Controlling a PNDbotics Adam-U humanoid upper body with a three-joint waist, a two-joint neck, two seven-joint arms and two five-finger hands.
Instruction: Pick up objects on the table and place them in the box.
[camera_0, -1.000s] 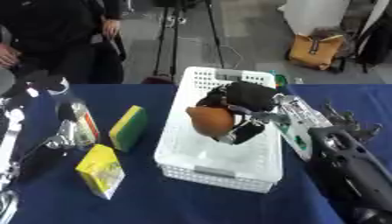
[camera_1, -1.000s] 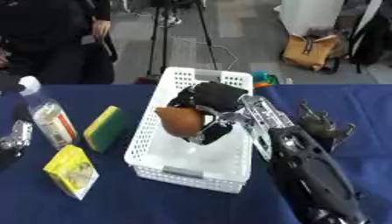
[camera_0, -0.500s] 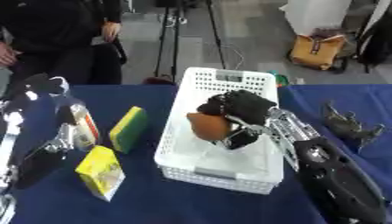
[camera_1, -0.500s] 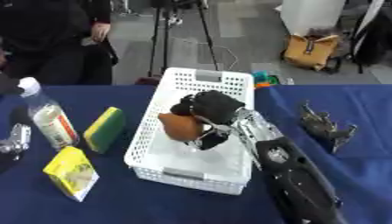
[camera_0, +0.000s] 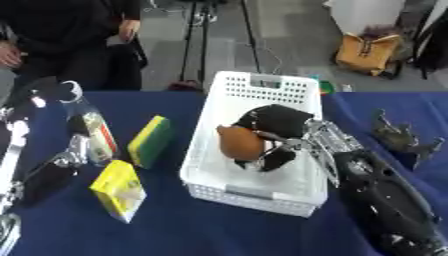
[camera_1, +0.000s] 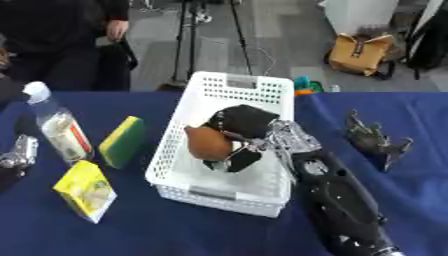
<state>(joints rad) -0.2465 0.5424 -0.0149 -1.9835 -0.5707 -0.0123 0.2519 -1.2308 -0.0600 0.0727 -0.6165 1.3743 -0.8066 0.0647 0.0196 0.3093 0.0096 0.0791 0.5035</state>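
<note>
No readable writing anywhere; the clear plastic bottle with a white cap (camera_1: 54, 126) has a red and white label I can't read, and the yellow carton (camera_1: 84, 190) shows only a blurred print. My right hand (camera_0: 278, 134) is down inside the white perforated plastic basket (camera_0: 262, 89), fingers curled round a brown rounded object (camera_0: 240, 142), which sits at the hand's left side, above the basket floor near the middle. The right eye view shows the bottle whole; in the left eye view my left arm covers part of it. My left hand (camera_0: 74, 152) shows low at the left by the bottle; can't tell its fingers. A yellow-green sponge (camera_0: 150, 140) stands on edge between bottle and basket on the dark blue tablecloth (camera_1: 175, 230). A dark grey spiky object (camera_1: 371, 140) lies right of the basket, apart.
</note>
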